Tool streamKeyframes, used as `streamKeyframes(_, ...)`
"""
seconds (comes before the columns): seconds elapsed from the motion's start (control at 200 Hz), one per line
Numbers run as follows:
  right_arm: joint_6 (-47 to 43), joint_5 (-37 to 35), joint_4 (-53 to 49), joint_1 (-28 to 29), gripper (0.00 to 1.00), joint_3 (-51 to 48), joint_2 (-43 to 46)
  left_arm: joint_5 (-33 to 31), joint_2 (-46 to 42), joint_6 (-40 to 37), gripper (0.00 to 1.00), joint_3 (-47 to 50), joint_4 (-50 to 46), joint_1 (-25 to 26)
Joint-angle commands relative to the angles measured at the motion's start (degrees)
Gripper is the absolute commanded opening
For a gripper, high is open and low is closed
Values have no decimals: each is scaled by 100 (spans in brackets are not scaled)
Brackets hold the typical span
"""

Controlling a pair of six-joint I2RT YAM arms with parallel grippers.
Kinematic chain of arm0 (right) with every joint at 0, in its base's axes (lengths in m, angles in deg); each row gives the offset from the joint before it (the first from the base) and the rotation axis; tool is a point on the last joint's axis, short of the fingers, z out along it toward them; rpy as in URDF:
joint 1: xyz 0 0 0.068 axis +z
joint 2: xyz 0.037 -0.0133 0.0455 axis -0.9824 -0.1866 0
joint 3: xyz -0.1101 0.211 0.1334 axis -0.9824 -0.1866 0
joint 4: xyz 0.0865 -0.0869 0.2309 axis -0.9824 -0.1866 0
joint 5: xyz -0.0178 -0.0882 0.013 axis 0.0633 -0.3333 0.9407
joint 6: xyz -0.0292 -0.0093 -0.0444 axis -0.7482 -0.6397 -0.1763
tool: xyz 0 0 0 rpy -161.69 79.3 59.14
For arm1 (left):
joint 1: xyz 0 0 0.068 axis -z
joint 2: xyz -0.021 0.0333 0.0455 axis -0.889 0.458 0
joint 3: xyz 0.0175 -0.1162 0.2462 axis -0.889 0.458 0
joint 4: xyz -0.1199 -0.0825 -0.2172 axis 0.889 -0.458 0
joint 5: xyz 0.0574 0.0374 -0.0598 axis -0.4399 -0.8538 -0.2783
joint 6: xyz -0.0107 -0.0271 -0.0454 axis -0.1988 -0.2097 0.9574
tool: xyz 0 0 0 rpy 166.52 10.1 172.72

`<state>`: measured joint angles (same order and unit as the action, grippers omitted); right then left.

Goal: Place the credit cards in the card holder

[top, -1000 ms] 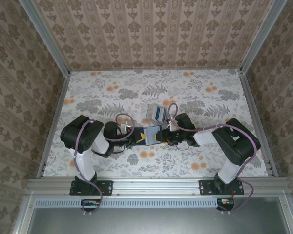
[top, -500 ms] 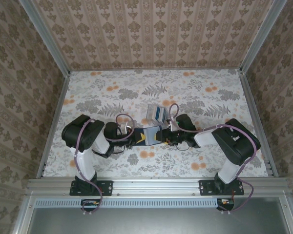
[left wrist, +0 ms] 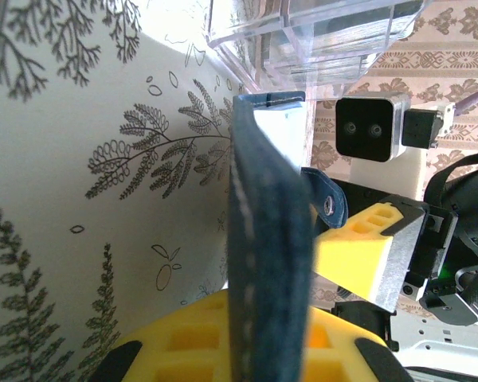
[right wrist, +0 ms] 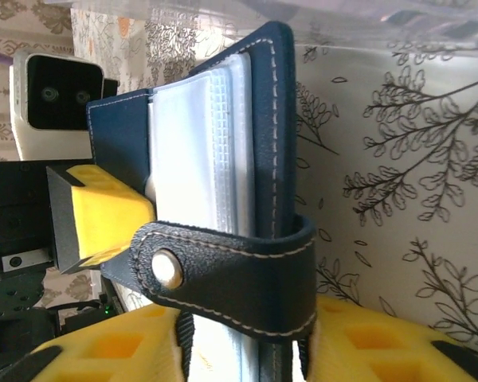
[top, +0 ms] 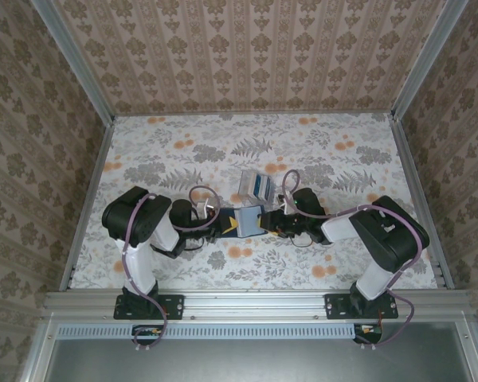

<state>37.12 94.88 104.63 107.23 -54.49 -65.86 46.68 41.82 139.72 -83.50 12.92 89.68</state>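
The card holder (top: pixel 248 220), dark navy, hangs just above the table between both grippers. In the left wrist view its cover (left wrist: pixel 269 239) runs edge-on between my yellow pads; my left gripper (left wrist: pixel 263 338) is shut on it. The right wrist view shows it partly spread, clear sleeves (right wrist: pixel 199 143) showing and a snap strap (right wrist: pixel 231 274) wrapped across. My right gripper (right wrist: pixel 243 354) closes around the sleeves, cover and strap. The credit cards (top: pixel 255 185), blue and pale, stand in a clear box just behind the holder.
The clear plastic box (left wrist: pixel 319 32) sits close behind the holder. Patterned walls with metal rails (top: pixel 80 207) fence the floral table on three sides. The right gripper's yellow finger (left wrist: pixel 366 255) is across the clear sleeves from the left gripper.
The right gripper's jaws have narrowed around the holder, and the right arm has shifted slightly to the right. The left gripper has kept its grip and place.
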Motion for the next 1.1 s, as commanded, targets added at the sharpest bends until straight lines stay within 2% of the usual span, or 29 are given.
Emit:
streamKeyframes(0.0,-151,-287,-362,-56,37,-146,35,28,148,-169,0,0,6,-27)
streamKeyframes(0.385,-191,-102,-137,-57,25,-199,27,28,174,-172,0,1,7,-32)
streamKeyframes(0.7,-304,-15,-224,64,28,-12,-177,42,182,-175,0,-17,7,-35)
streamKeyframes(1.095,-235,-40,-203,146,26,99,-302,66,156,-124,0,-87,3,-14)
